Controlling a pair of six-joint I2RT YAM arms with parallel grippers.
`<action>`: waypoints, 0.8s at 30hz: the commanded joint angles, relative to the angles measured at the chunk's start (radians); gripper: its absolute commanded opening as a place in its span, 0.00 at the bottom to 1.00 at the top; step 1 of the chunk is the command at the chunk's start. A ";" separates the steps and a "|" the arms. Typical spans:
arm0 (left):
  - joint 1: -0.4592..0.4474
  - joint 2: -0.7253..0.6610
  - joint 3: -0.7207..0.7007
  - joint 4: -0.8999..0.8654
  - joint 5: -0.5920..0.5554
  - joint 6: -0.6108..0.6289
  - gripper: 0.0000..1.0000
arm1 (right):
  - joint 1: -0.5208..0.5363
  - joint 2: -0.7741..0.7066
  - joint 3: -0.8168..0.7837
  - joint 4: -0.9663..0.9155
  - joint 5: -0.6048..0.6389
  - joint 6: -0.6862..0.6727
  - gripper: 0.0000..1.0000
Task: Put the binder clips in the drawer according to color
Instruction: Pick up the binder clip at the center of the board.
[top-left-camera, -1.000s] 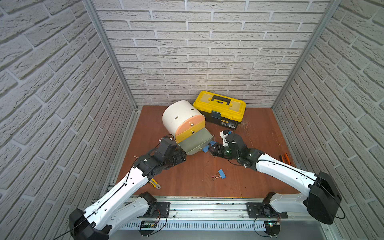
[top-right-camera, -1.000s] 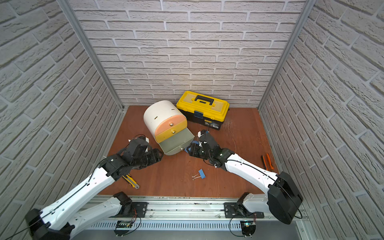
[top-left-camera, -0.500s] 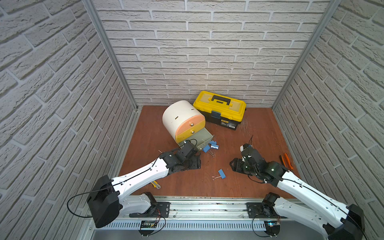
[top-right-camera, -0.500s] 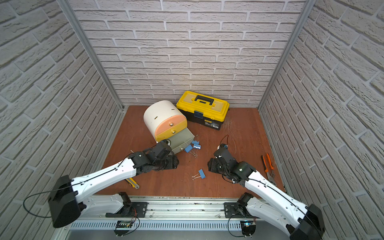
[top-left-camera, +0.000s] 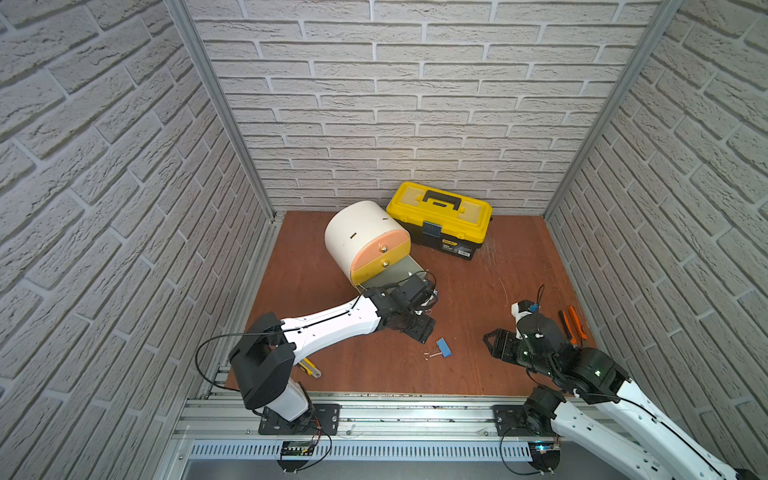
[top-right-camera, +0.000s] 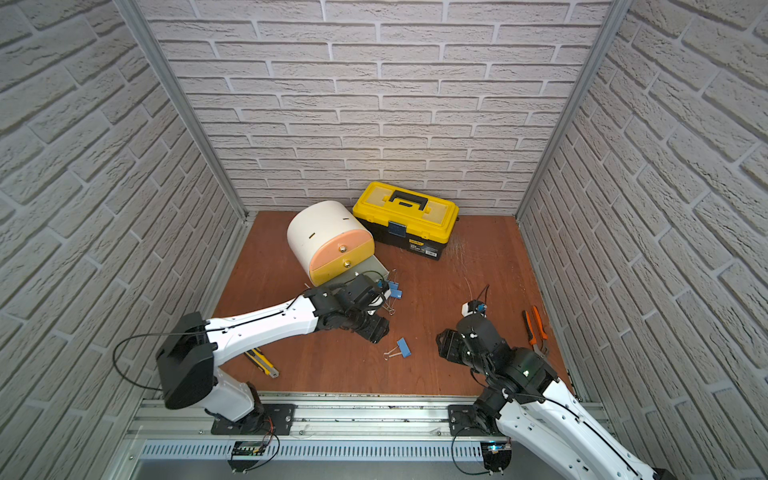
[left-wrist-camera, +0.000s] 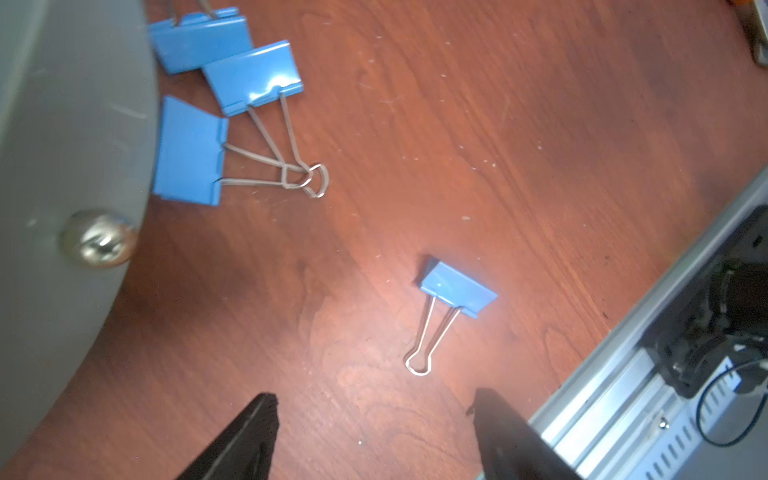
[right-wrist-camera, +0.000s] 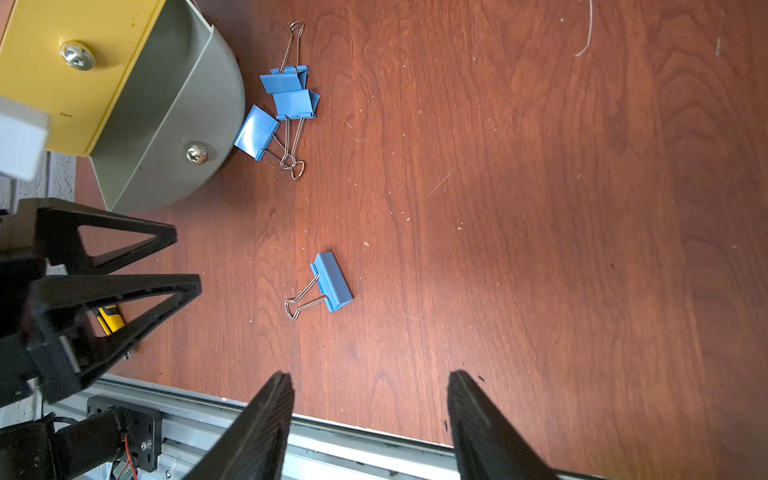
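Observation:
The white drum-shaped drawer (top-left-camera: 365, 239) lies with its peach and yellow fronts shut and its grey bottom drawer (right-wrist-camera: 166, 124) pulled out. Three blue binder clips (left-wrist-camera: 232, 83) (right-wrist-camera: 286, 104) lie in a bunch on the floor against the grey front. A lone blue binder clip (top-left-camera: 444, 347) (top-right-camera: 403, 347) (left-wrist-camera: 457, 289) (right-wrist-camera: 332, 281) lies nearer the front. My left gripper (top-left-camera: 424, 332) (left-wrist-camera: 372, 399) hovers open just short of the lone clip, empty. My right gripper (top-left-camera: 490, 347) (right-wrist-camera: 370, 376) stands open and empty to that clip's right.
A yellow-black toolbox (top-left-camera: 440, 218) stands behind the drawer by the back wall. Orange pliers (top-left-camera: 572, 322) lie at the right wall. A yellow-black utility knife (top-right-camera: 261, 361) lies under the left arm. An aluminium rail (top-left-camera: 395, 411) runs along the front edge.
My left arm swung from the drawer's left side to in front of it, near the lone clip. My right arm drew back from the drawer to the front right. Both jaws widened.

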 joint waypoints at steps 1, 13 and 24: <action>-0.030 0.071 0.067 -0.047 0.034 0.169 0.80 | -0.006 -0.014 0.067 -0.075 0.019 -0.013 0.62; -0.062 0.323 0.263 -0.132 0.097 0.356 0.86 | -0.006 -0.093 0.194 -0.300 0.021 -0.004 0.61; -0.106 0.446 0.367 -0.167 0.118 0.392 0.87 | -0.006 -0.160 0.228 -0.392 0.038 0.042 0.61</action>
